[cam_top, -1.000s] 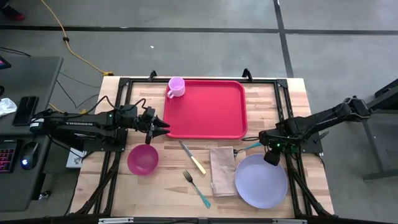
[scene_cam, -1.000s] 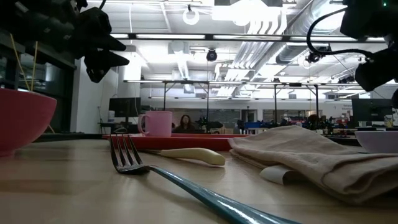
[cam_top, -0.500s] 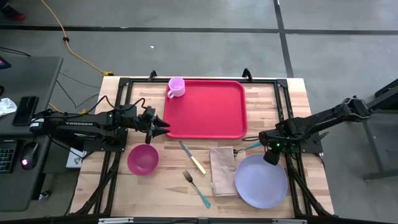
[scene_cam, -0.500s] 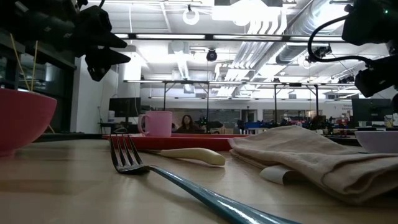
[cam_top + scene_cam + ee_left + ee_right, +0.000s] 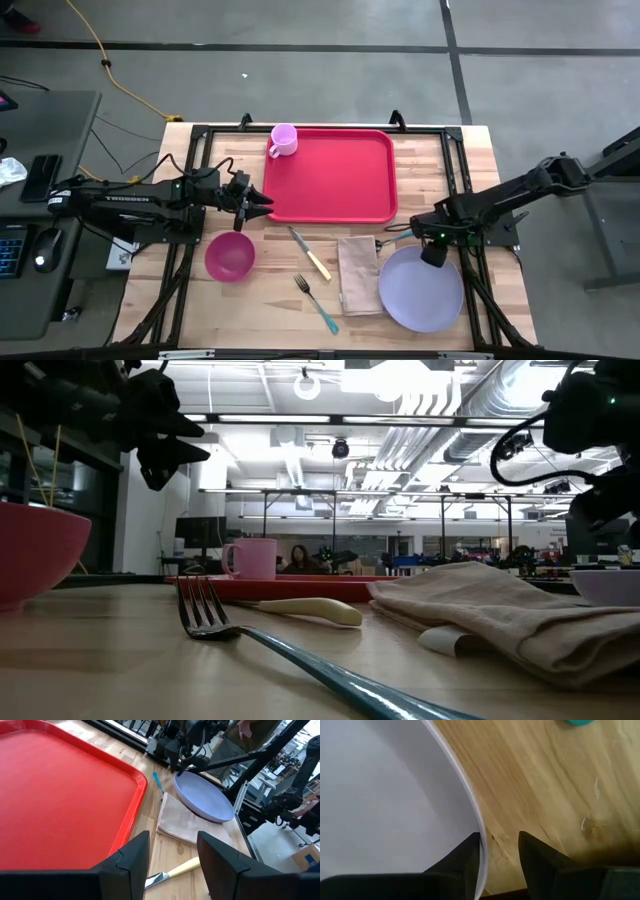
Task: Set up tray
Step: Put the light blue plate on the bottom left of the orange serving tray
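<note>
writing: white lettering runs along the left arm's upper link in the high view; too small to read with certainty. no other labels legible.
tray (image 5: 335,175): one, red, flat on the table's far half, long side across the table; its surface is bare except the mug at one corner.
mug (image 5: 283,139): one, pink, upright at the tray's far-left corner, handle toward the left.
bowl (image 5: 230,256): one, magenta, on the wood near the left arm, apart from the tray.
plate (image 5: 420,291): one, round, lavender, at the near right of the table, just beside the napkin.
napkin (image 5: 358,275): one, beige, folded, between the cutlery and the plate.
knife (image 5: 311,254): one, cream handle, lying at an angle just in front of the tray.
fork (image 5: 316,303): one, teal handle, nearer the front edge than the knife.
teal handle (image 5: 402,237): one more utensil, beside the plate's far rim; its metal head shows at the napkin's far right corner, and only part of the handle is hidden by the arm.
left gripper (image 5: 262,204): fingers spread, empty, hovering at the tray's left near corner above the table.
right gripper (image 5: 497,851): at the plate's far rim; one finger over the plate, the other over the wood, rim in the gap; fingers apart, contact cannot be told.
background: one person seated far behind the table in the low view.
</note>
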`<action>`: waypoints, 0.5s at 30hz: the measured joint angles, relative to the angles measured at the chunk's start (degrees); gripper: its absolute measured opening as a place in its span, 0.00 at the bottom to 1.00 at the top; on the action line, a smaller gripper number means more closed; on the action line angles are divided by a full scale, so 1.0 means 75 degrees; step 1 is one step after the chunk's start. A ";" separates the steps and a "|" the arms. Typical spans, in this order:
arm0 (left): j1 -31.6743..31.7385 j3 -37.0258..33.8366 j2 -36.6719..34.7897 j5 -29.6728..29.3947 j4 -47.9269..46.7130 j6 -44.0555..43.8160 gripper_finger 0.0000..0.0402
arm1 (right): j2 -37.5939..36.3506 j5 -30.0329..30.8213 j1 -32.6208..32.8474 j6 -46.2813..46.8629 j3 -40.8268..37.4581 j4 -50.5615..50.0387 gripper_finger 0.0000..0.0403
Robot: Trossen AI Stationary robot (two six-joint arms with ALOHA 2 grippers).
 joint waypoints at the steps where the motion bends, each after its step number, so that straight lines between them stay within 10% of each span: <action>1: 0.0000 0.0000 0.0000 -0.0002 -0.0002 0.0005 0.48 | 0.0079 0.0000 0.0000 -0.0032 0.0000 0.0079 0.29; 15: 0.0003 -0.0003 0.0000 0.0265 -0.0058 0.0015 0.48 | 0.0456 -0.0038 -0.0003 0.0164 0.0000 0.0747 0.17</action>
